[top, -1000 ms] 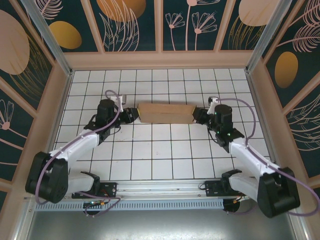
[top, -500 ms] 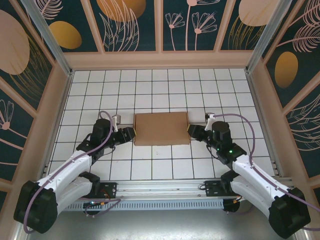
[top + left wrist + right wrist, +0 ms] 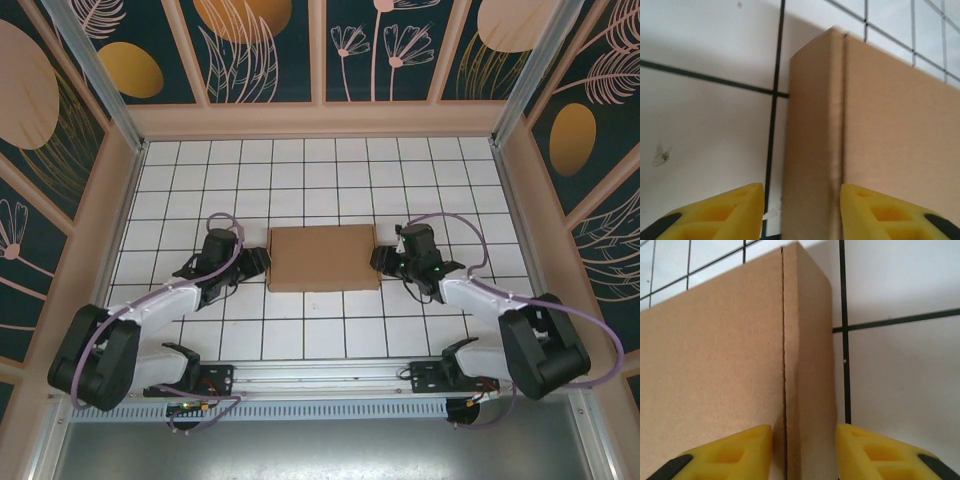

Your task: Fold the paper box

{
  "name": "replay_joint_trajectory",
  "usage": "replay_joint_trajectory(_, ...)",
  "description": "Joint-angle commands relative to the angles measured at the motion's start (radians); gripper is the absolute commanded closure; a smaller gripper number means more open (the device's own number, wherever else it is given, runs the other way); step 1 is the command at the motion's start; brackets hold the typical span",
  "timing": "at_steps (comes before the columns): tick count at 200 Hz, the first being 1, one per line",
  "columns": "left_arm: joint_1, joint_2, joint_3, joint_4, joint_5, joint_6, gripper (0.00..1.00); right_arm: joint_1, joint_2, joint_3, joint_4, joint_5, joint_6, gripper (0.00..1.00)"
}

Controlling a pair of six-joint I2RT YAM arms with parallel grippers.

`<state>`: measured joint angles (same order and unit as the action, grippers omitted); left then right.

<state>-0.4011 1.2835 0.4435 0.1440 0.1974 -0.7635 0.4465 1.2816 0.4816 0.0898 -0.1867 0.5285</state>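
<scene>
- Cardboard, plain brown: the box [image 3: 322, 257] lies flat and closed near the middle of the white tiled table [image 3: 300, 180], between the two grippers.
- A second ago it was farther back on the table, tipped up on edge and pinched from both ends. Half a second ago it already lay flat where it is now.
- Judged from that, the folding looks finished and the box set down. What seems next is to close on its ends again.
- Left arm [image 3: 160, 300]: it lies low and reaches forward and to the right, and its shoulder has swung since half a second ago.
- Left gripper [image 3: 258, 262]: it sits at the box's left end. In the wrist view its yellow fingers [image 3: 725, 212] stand parted, one over bare table and one over the box top, with the left side wall between them. A gap shows beside the wall, so nothing is clamped.
- Right arm [image 3: 470, 293]: it mirrors the left, low and reaching forward and to the left, with its elbow now folded nearer the box.
- Right gripper [image 3: 382, 262]: it sits at the box's right end, fingers [image 3: 880, 450] also parted across the right side wall. I cannot tell whether either finger touches the cardboard.
</scene>
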Motion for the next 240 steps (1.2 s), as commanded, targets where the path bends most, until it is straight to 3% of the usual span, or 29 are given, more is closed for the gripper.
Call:
replay_joint_trajectory(1, 0.000, 0.093, -0.003, 0.145, 0.029, -0.045, 0.61, 0.004, 0.082, 0.007, 0.068, -0.004, -0.012, 0.70)
replay_joint_trajectory(43, 0.000, 0.307, 0.194, 0.136, 0.006, -0.015, 0.68, -0.014, 0.270, 0.131, 0.110, 0.102, -0.032, 0.75)
replay_joint_trajectory(79, 0.051, 0.496, 0.390, 0.034, -0.052, 0.080, 0.70, -0.066, 0.423, 0.279, 0.117, 0.057, -0.046, 0.74)
replay_joint_trajectory(111, 0.061, 0.513, 0.403, 0.061, -0.028, 0.073, 0.70, -0.076, 0.455, 0.313, 0.126, 0.036, -0.056, 0.69)
replay_joint_trajectory(140, 0.061, 0.497, 0.399, 0.063, -0.029, 0.075, 0.63, -0.099, 0.475, 0.332, 0.131, -0.004, -0.069, 0.64)
replay_joint_trajectory(152, 0.061, 0.469, 0.399, 0.045, -0.046, 0.089, 0.58, -0.098, 0.458, 0.339, 0.123, -0.011, -0.081, 0.57)
replay_joint_trajectory(164, 0.061, 0.410, 0.404, 0.018, -0.096, 0.110, 0.45, -0.099, 0.413, 0.351, 0.106, -0.014, -0.107, 0.49)
replay_joint_trajectory(172, 0.061, 0.353, 0.407, -0.002, -0.142, 0.131, 0.30, -0.099, 0.372, 0.372, 0.078, -0.002, -0.128, 0.42)
replay_joint_trajectory(176, 0.061, 0.326, 0.411, -0.011, -0.161, 0.144, 0.18, -0.098, 0.349, 0.383, 0.064, 0.008, -0.137, 0.37)
replay_joint_trajectory(178, 0.061, 0.311, 0.413, -0.014, -0.168, 0.154, 0.06, -0.098, 0.337, 0.387, 0.055, 0.018, -0.140, 0.33)
replay_joint_trajectory(180, 0.061, 0.297, 0.416, -0.017, -0.174, 0.162, 0.02, -0.099, 0.325, 0.392, 0.047, 0.024, -0.143, 0.28)
replay_joint_trajectory(186, 0.062, 0.254, 0.426, -0.030, -0.196, 0.184, 0.01, -0.099, 0.287, 0.402, 0.027, 0.044, -0.150, 0.07)
replay_joint_trajectory(189, 0.062, 0.235, 0.433, -0.038, -0.210, 0.193, 0.01, -0.100, 0.266, 0.407, 0.019, 0.049, -0.154, 0.02)
replay_joint_trajectory(210, 0.061, 0.079, 0.433, -0.057, -0.328, 0.253, 0.01, -0.095, 0.094, 0.383, -0.003, 0.135, -0.162, 0.01)
replay_joint_trajectory(240, 0.064, -0.216, 0.170, 0.130, -0.603, 0.245, 0.01, -0.056, -0.123, 0.272, 0.047, 0.316, -0.232, 0.01)
